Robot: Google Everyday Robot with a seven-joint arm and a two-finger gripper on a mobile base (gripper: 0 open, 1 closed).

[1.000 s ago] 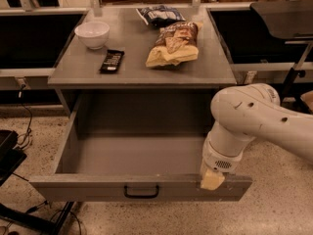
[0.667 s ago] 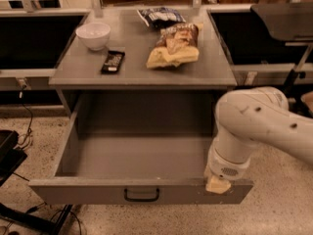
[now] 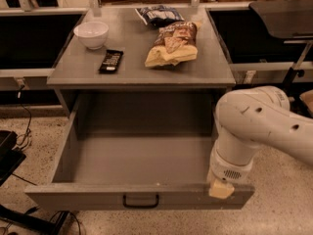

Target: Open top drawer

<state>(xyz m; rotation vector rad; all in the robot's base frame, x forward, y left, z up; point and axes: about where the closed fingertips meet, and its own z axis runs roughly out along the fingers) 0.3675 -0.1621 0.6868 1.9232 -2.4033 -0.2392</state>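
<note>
The top drawer (image 3: 139, 195) is a wide grey drawer with a flat front and a small black bar handle (image 3: 141, 201) at its centre. It stands pulled far out from under the grey tabletop (image 3: 142, 65). Its deep grey box is empty inside. My white arm (image 3: 254, 126) reaches in from the right. My gripper (image 3: 221, 189) hangs at the arm's lower end, over the right end of the drawer's front rim, well to the right of the handle.
On the tabletop lie a white bowl (image 3: 91, 34), a black remote-like bar (image 3: 111, 61), a yellow-brown snack bag (image 3: 172, 45) and a dark snack bag (image 3: 159, 14). Dark shelving stands left and right. Black cables and a base part lie on the floor at the left (image 3: 10, 151).
My arm and gripper have shifted slightly right and down along the drawer's front rim. The drawer is pulled out slightly further than before.
</note>
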